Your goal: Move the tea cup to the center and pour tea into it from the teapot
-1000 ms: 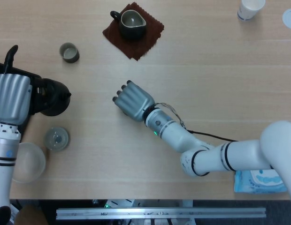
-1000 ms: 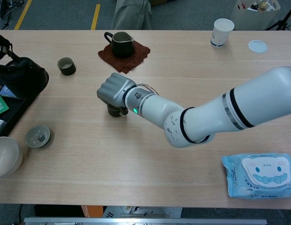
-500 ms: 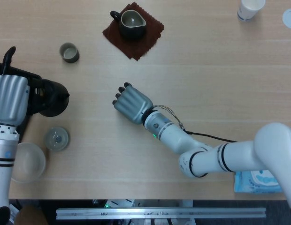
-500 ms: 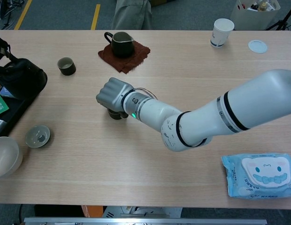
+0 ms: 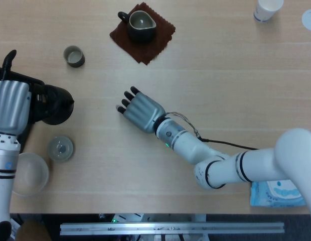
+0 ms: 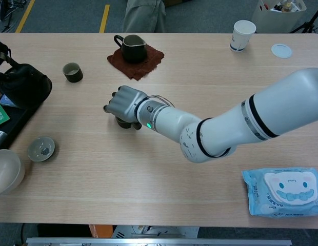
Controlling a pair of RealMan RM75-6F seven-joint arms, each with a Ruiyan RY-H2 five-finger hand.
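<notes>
A small dark tea cup [image 6: 126, 123] stands on the table near the centre, mostly covered by my right hand [image 5: 139, 109] [image 6: 124, 104]. The head view hides the cup under the palm. The fingers [image 5: 126, 100] are stretched out and apart over the cup, and no grip on it shows. At the left edge my left hand [image 5: 12, 105] grips the handle of the black teapot [image 5: 54, 104] [image 6: 21, 82], which sits on a dark tray [image 6: 15, 120].
A second tea cup [image 5: 74, 56] stands at the back left. A dark pitcher [image 5: 141, 25] rests on a brown cloth [image 5: 150, 45]. A lid [image 5: 60, 148] and a white bowl [image 5: 27, 173] lie front left. There is a paper cup [image 5: 268, 9] at back right and a wipes pack [image 6: 283, 191] at front right.
My right hand's fingers have uncurled and spread from around the tea cup. The hand itself has stayed in place. The left hand and teapot have stayed put.
</notes>
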